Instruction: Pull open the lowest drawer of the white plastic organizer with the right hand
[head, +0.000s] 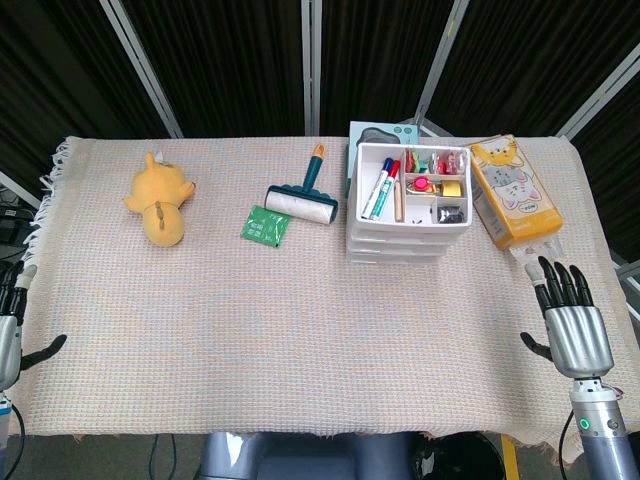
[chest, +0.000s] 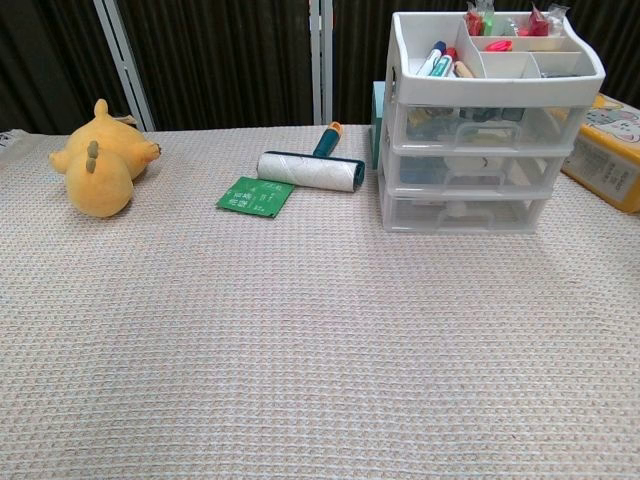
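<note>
The white plastic organizer (head: 408, 215) (chest: 480, 120) stands on the table right of centre, its top tray holding pens and small items. All of its drawers are pushed in; the lowest drawer (chest: 462, 213) (head: 397, 257) sits flush at the front. My right hand (head: 572, 325) hovers above the table's right front edge, palm down and fingers spread, well to the right of the organizer and holding nothing. My left hand (head: 12, 325) shows partly at the left edge, fingers apart and empty. Neither hand appears in the chest view.
A yellow plush toy (head: 158, 205) (chest: 100, 165) lies at the far left. A lint roller (head: 302, 195) (chest: 310, 168) and a green packet (head: 265, 225) (chest: 256, 195) lie mid-table. A yellow cat-print box (head: 512, 190) (chest: 615, 150) leans right of the organizer.
</note>
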